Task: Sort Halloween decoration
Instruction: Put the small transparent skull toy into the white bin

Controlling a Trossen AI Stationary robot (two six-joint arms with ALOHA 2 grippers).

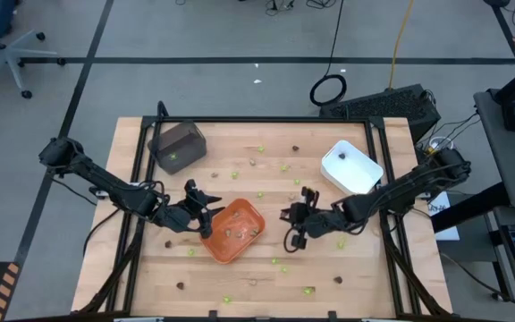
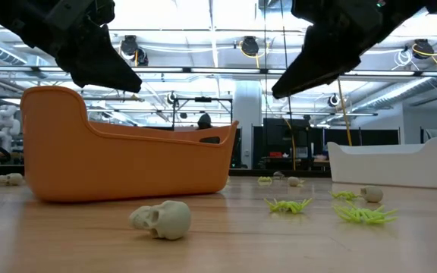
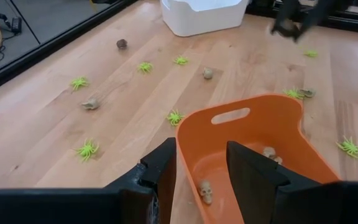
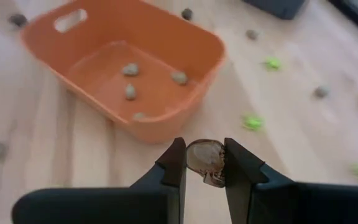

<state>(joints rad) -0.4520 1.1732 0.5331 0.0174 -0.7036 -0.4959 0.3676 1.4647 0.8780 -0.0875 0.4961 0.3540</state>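
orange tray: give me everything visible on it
The orange tray is a glossy, plastic-looking rectangular bin with rounded corners, raised ends and a slot handle cut in one end wall. It sits upright near the table's middle, between both arms. The left hand hovers above its left side. Inside lie several tan-grey skulls.
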